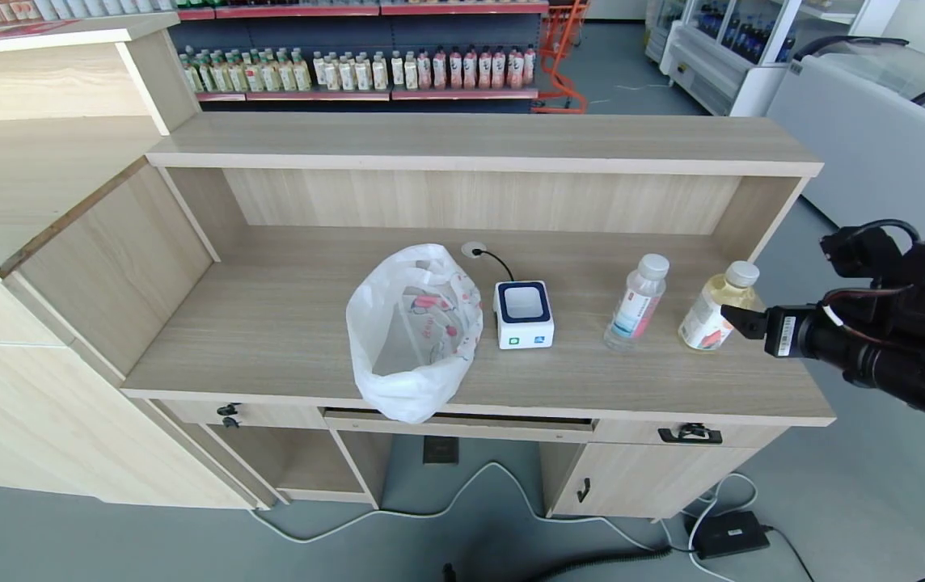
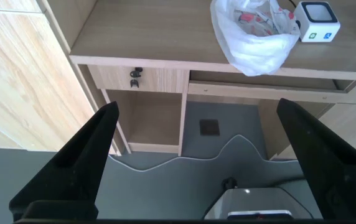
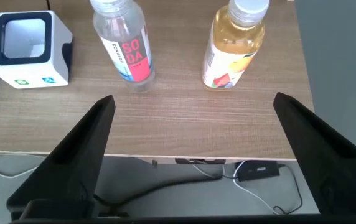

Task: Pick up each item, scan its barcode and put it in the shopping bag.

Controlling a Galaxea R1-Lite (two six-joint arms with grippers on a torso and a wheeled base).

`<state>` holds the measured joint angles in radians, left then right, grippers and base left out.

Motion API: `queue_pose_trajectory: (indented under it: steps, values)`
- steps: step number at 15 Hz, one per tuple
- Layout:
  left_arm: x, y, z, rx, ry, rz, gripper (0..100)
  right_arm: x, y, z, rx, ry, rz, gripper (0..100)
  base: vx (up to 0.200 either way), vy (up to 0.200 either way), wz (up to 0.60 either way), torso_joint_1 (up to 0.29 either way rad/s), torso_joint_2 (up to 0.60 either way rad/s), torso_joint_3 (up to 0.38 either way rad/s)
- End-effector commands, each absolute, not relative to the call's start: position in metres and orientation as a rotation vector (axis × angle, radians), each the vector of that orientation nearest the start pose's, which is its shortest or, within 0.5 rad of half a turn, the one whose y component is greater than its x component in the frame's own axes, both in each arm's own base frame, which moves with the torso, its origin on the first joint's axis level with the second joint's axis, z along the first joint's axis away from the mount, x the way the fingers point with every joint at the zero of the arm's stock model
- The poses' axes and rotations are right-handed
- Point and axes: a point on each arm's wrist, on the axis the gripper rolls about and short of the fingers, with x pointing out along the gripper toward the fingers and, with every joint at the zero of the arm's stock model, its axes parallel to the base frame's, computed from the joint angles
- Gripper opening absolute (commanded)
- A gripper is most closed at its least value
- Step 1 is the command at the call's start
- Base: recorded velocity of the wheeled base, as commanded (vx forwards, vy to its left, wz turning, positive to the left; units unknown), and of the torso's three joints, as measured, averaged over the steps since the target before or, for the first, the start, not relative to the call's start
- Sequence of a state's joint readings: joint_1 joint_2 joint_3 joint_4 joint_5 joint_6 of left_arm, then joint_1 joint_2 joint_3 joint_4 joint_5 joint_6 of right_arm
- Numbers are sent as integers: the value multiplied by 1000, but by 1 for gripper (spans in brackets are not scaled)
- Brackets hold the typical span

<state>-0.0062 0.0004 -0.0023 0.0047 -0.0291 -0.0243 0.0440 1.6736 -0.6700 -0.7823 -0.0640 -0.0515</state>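
A white shopping bag (image 1: pixel 414 331) with pink print stands open at the middle of the wooden counter (image 1: pixel 268 323). Right of it sits the white barcode scanner (image 1: pixel 523 314). Farther right stand a clear bottle (image 1: pixel 636 303) with a red and blue label and a bottle of yellow drink (image 1: pixel 717 307). My right gripper (image 1: pixel 744 322) hovers open beside the yellow bottle, off the counter's front right; both bottles (image 3: pixel 123 43) (image 3: pixel 234 46) stand beyond its fingers (image 3: pixel 72 162). My left gripper (image 2: pixel 196 155) is open, high in front of the counter, with the bag (image 2: pixel 252 31) ahead of and below it.
A raised back wall and top shelf (image 1: pixel 479 141) enclose the counter on three sides. The scanner's black cable (image 1: pixel 495 259) runs to a hole at the back. Below are drawers and a cupboard (image 1: pixel 640 477). Cables and a power brick (image 1: pixel 725 533) lie on the floor.
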Motion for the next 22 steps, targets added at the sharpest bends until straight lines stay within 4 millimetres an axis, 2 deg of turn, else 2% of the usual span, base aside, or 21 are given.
queue_pose_trajectory:
  steps: [1,5,10,13,17,22]
  values:
    - [-23,-1,75,-25,4,-35,100,308,12,122,-72,315,-14,100,0,0,0,0,0,0]
    - [-23,-1,76,-25,2,-35,100,343,15,96,-70,249,-10,100,0,0,0,0,0,0]
    - [-23,-1,76,-25,2,-35,100,387,40,95,-58,124,44,100,0,0,0,0,0,0]
    - [-23,-1,76,-25,4,-35,100,402,52,90,-62,112,40,100,0,0,0,0,0,0]
    - [-23,-1,75,-25,4,-35,100,416,57,81,-69,109,41,100,0,0,0,0,0,0]
    - [-23,-1,76,-25,2,-35,100,434,70,83,-57,97,71,100,0,0,0,0,0,0]
